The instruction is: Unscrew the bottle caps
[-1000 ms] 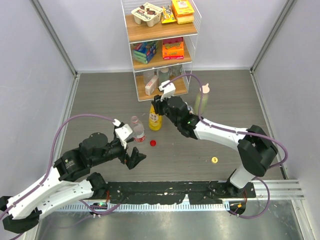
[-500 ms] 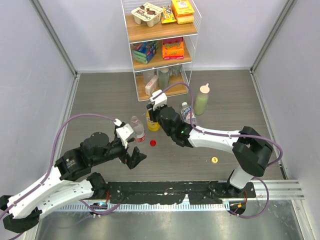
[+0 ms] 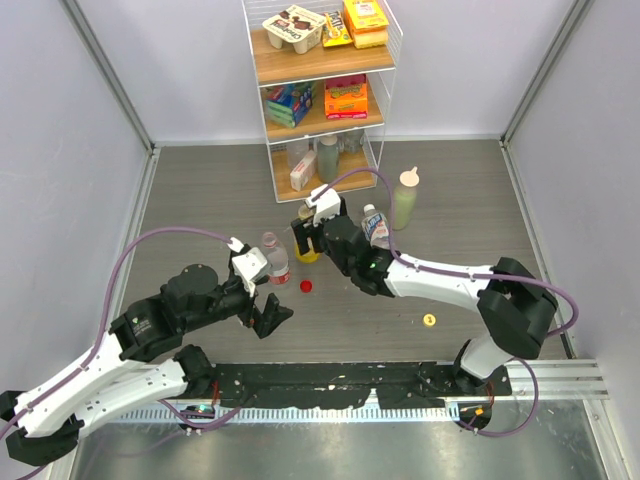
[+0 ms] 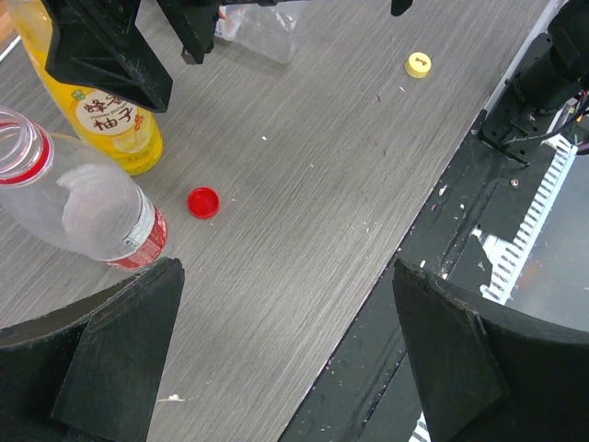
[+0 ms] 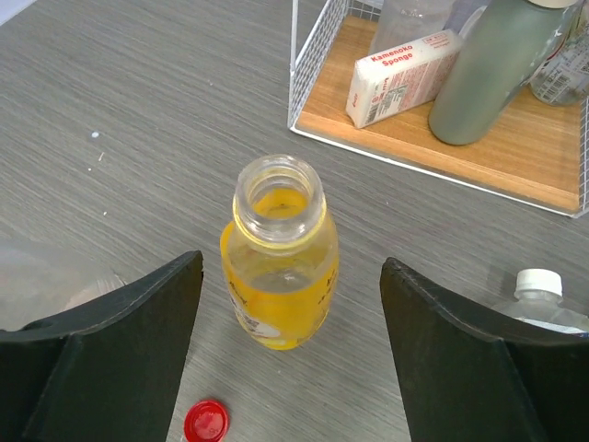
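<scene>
The yellow-orange juice bottle (image 5: 279,253) stands upright with its mouth uncapped, and my right gripper (image 5: 292,276) hangs open above it, a finger on either side and not touching. From above, the right gripper (image 3: 308,236) partly hides the juice bottle (image 3: 309,254). The red cap (image 3: 306,286) and the yellow cap (image 3: 429,320) lie loose on the table. The red-label bottle (image 3: 276,264) stands uncapped to the left. The blue-white bottle (image 3: 377,231) carries its white cap (image 5: 537,284). My left gripper (image 3: 268,318) is open and holds nothing, near the front edge.
A wire rack (image 3: 320,100) of goods stands at the back, with a sponge box (image 5: 400,76) on its lowest shelf. A pale green bottle with a cream pointed top (image 3: 403,200) stands right of the rack. The black base rail (image 4: 479,212) runs along the near edge.
My right gripper has come away from the rack towards the near left, over the juice bottle, and its jaws have gone from shut to open. The left arm has not moved.
</scene>
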Motion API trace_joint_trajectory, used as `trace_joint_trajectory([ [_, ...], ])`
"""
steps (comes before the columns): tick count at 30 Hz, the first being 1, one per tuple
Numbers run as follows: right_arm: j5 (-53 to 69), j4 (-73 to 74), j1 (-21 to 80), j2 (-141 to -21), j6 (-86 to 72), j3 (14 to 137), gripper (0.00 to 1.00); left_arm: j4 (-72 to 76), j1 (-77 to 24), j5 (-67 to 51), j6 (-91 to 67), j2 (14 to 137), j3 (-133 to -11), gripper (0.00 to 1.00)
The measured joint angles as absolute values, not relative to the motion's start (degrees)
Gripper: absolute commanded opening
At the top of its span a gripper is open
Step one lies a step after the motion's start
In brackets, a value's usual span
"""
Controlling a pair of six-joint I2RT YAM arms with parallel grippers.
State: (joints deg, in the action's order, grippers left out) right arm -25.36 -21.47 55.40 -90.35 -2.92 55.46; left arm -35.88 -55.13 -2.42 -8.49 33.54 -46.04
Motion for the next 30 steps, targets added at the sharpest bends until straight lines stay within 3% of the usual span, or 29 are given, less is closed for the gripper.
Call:
trace_joint_trajectory([
  [15,-28.8,-7.57,55.4,-79.61,-11.79,64.62,0.89,-35.88,-55.13,-2.46,-8.54,34.54,-46.04,1.0],
  [21,-31.31,2.15,55.4,-76.36,-22.48,74.5,0.89,-35.88,-55.13,-2.61,-8.54,34.89,-46.04,1.0],
  [30,-32.1,10.15,55.4,-68.97,-40.34,75.02,0.89,-35.92,-55.13,-2.59,-8.56,36.4,-46.04,1.0],
])
